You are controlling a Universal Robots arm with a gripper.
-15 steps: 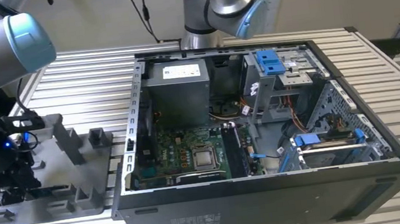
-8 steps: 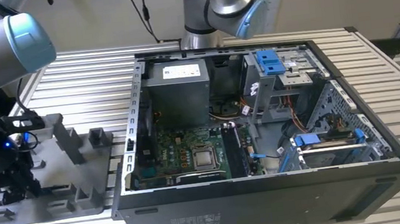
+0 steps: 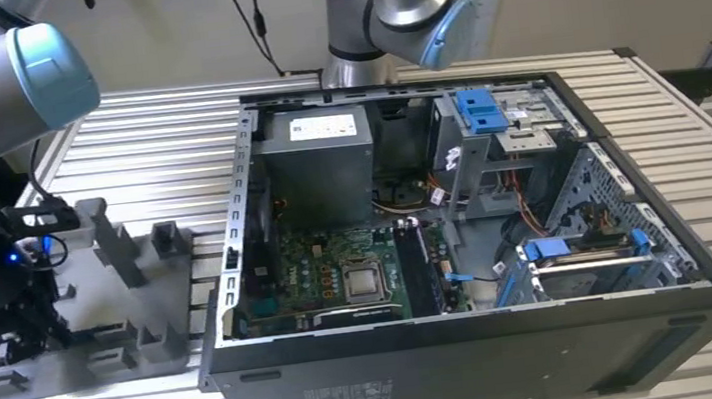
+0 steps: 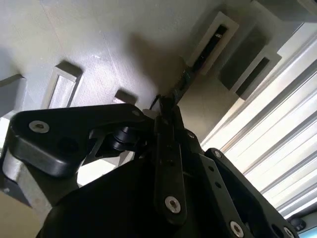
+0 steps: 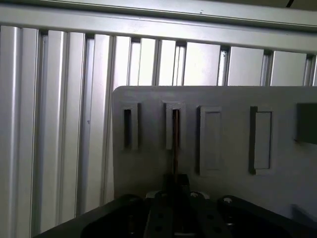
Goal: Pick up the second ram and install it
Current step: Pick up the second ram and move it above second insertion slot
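Near the grey tray's (image 5: 141, 168) edge, the tool (image 5: 176, 179) is pinched narrowly on the second ram (image 5: 175, 144), standing edge-on in its slot. It looks light, stiff and fragile, best held by its bare edges.

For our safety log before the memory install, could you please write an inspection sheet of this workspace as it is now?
Surface: slatted metal table, carrying a grey tray and an open computer case.
Job's things: second ram, upright, its lower end in a tray slot.
Clutter: nothing seen.
Grippers: gripper shut on the ram's upper end, over the tray.
Cables: wires inside the case; a black cable hanging behind it.
Surroundings: another arm's base beyond the case.
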